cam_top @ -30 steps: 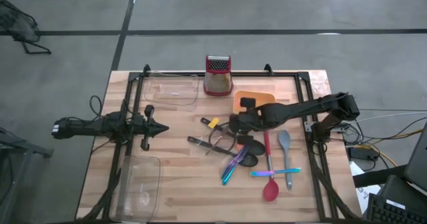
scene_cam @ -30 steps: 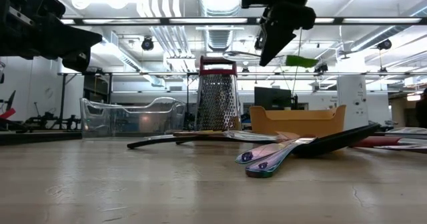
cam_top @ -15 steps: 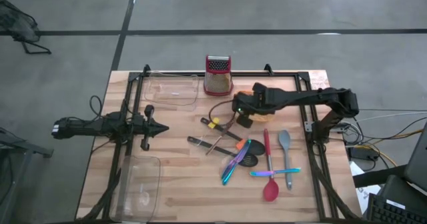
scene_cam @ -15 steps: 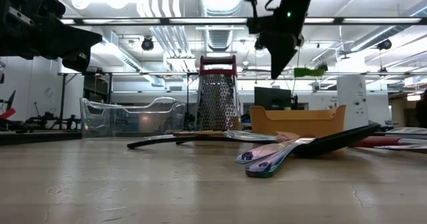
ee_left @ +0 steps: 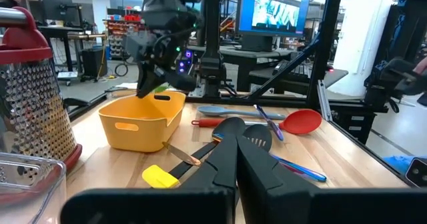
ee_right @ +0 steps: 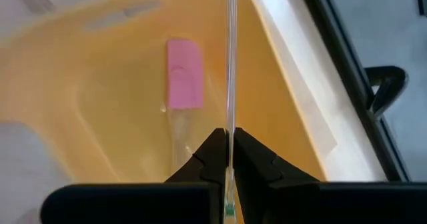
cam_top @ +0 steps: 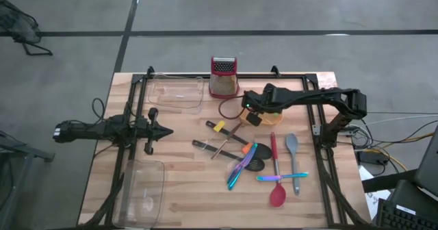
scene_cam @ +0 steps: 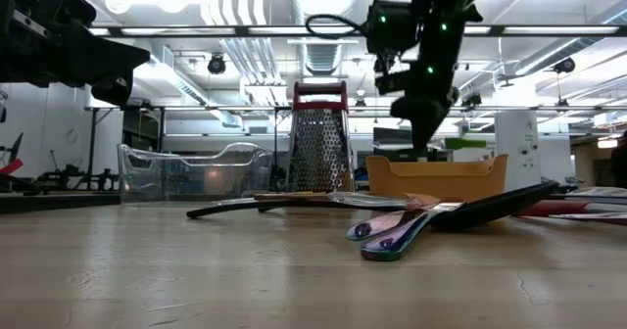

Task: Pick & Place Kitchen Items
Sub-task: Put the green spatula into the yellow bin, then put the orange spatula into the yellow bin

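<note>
My right gripper [cam_top: 250,115] reaches down into the orange tub [cam_top: 275,118] and is shut on a thin clear utensil [ee_right: 230,64] with a green end [scene_cam: 460,143]. A pink-headed utensil [ee_right: 183,73] lies in the tub. The other utensils lie flat on the table in front of the tub: red spoon [cam_top: 276,192], grey spatula [cam_top: 291,145], black slotted spoon [cam_top: 255,163], solid black spoon [cam_top: 211,148], a yellow-ended piece [cam_top: 217,126] and multicoloured cutlery [cam_top: 239,168]. My left gripper [cam_top: 166,131] is shut and empty, held above the table at its left side. My right gripper pinches the thin clear handle [ee_right: 229,124] of the utensil between its two fingers, seen edge-on in the right wrist view. The fingers slant down into the tub from above. The utensil runs forward past the fingertips over the tub's floor; whether it touches the tub I cannot tell.
A steel box grater with a red top [cam_top: 223,77] stands just left of the tub at the far edge. One clear tray [cam_top: 176,93] lies at the far left, another [cam_top: 144,189] at the near left. Bare wood lies between the left gripper and the utensil pile.
My right gripper has gone from above the utensil pile toward the table's far edge, to over the orange tub, then down into it, tipping its fingers downward. The thin green-ended utensil has travelled with it, lifted clear of the table.
</note>
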`<state>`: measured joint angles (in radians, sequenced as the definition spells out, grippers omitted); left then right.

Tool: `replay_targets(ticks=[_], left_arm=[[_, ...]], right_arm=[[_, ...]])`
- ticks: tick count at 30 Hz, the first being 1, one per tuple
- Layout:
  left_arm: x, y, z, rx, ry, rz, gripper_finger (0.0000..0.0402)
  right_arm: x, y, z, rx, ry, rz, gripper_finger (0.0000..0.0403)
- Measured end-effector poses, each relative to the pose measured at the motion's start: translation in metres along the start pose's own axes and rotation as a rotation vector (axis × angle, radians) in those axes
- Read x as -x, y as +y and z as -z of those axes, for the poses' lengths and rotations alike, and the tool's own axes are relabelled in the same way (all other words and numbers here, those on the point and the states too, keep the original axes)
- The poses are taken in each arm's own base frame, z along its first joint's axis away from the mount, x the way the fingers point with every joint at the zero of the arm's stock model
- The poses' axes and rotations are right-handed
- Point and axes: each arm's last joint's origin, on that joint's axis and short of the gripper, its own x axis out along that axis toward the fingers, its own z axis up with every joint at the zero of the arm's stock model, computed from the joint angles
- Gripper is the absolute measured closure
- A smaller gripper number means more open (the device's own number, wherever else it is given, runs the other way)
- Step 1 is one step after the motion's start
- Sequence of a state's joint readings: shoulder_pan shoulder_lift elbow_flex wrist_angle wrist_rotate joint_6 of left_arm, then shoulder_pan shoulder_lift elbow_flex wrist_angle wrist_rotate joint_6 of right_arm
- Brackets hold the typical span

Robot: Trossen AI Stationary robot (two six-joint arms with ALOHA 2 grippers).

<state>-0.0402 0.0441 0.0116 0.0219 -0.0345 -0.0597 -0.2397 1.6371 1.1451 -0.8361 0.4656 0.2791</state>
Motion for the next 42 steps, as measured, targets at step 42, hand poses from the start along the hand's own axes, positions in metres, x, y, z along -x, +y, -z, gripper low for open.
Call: replay_targets(ticks=[42], left_arm=[[0.0,0.0,0.0,0.0,0.0,0.0,0.0396]], right_arm=[[0.006,0.03,0.004,0.245,-0.162,-0.059,0.0252]])
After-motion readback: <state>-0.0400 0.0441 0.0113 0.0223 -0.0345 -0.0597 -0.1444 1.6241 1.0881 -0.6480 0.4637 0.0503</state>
